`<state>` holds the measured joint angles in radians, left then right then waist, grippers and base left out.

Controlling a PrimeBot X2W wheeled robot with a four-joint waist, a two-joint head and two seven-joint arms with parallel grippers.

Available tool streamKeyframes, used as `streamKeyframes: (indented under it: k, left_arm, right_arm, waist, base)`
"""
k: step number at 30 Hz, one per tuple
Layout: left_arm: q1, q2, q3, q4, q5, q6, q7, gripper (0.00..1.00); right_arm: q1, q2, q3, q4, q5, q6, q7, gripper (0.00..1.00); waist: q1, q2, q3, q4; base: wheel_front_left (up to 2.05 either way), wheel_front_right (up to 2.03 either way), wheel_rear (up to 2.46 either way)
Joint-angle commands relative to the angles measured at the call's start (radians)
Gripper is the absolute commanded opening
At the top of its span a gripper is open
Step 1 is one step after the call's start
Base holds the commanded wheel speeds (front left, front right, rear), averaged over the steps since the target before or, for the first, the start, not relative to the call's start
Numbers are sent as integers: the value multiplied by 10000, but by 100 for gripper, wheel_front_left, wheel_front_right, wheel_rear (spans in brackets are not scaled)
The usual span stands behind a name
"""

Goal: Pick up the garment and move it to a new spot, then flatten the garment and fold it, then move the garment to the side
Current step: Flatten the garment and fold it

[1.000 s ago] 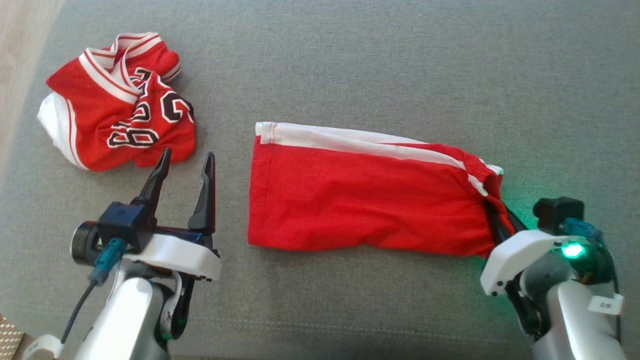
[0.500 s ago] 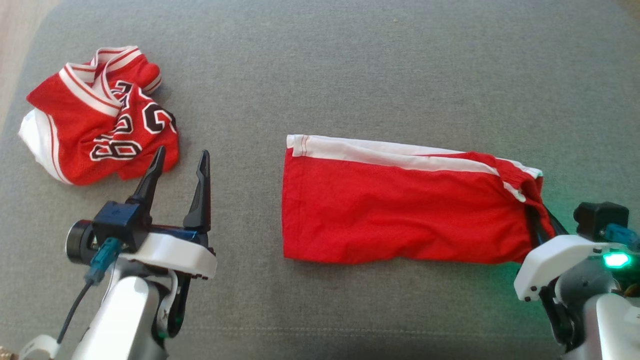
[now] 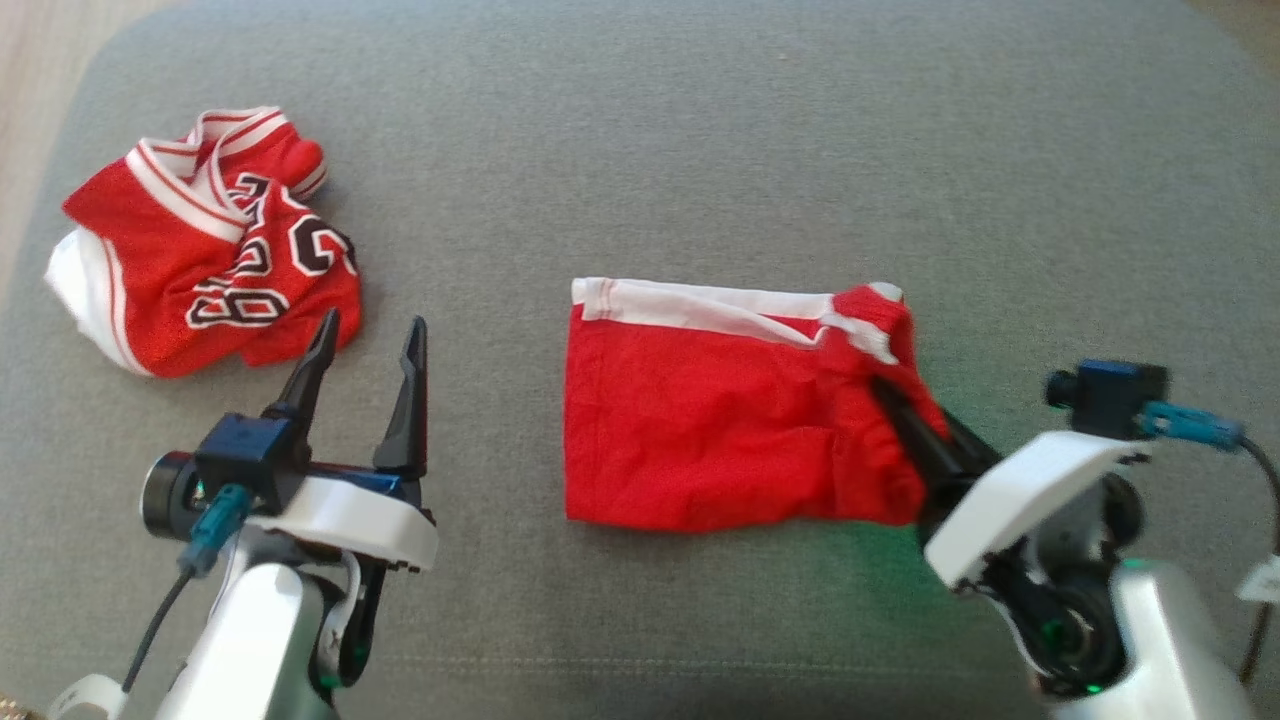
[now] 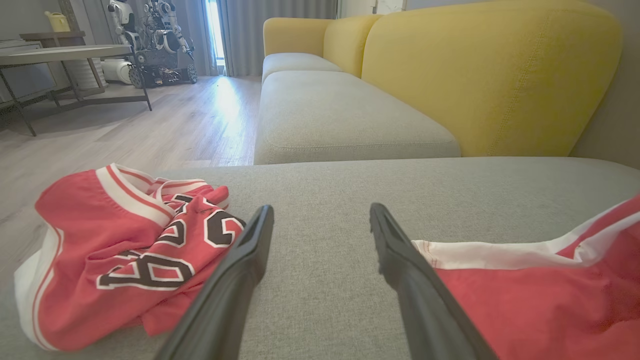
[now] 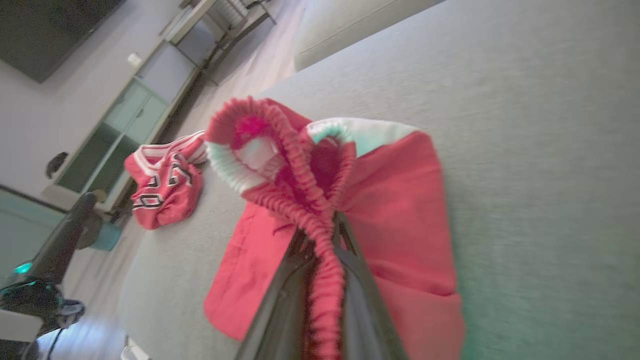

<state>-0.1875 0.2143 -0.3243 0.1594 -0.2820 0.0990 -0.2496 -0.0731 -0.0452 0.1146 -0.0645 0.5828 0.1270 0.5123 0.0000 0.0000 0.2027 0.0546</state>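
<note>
The garment is a pair of red shorts with a white side stripe, lying on the grey cushion. My right gripper is shut on its elastic waistband at the right end, which is raised and bunched over toward the left. The right wrist view shows the gathered waistband pinched between the fingers of that gripper. My left gripper stands open and holds nothing, to the left of the shorts' hem. In the left wrist view the gripper sits between the shorts and a jersey.
A crumpled red jersey with black numbers lies at the cushion's far left, just beyond the left fingertips. Wooden floor borders the cushion's left edge. A yellow sofa back rises behind, and a table stands across the room.
My right gripper has moved left and up with the waistband, drawing the shorts' right end over toward the hem, so the shorts look shorter. The left gripper has stayed open in place.
</note>
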Motion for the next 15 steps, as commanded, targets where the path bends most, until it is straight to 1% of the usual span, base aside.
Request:
streamKeyframes:
  k: [1,2,5,9,11,15]
  left_arm:
    - [-362,115,312,-264,155,-53,-122,100]
    - [-383,104,292,-256,167,-78,-122,100]
    - [-423,47,262,-246,191,-125,-122,100]
    - [-461,-92,249,-188,206,-179,-122,100]
    - [-510,-178,229,-156,226,-222,-122,100]
    - [-624,-317,247,-143,269,-306,-122,100]
  right_arm:
    - [-547,-51,466,-328,231,37,31,0]
    - [-655,-51,660,-212,509,37,-11,0]
    - [-1129,-51,1334,324,696,37,-249,0]
    - [-1842,-51,2321,1392,1186,37,-809,0]
    - [-2215,-51,2646,2047,1072,37,-1119,0]
    - [-2823,-51,3157,3194,1278,37,-1705,0]
  waist:
    - [0,0,11,116]
    - [0,0,15,172]
    - [0,0,69,365]
    - [0,0,167,695]
    - [0,0,215,884]
    - [0,0,374,1159]
  base:
    - [0,0,0]
    - [0,0,0]
    - [0,0,0]
    - [0,0,0]
    - [0,0,0]
    - [0,0,0]
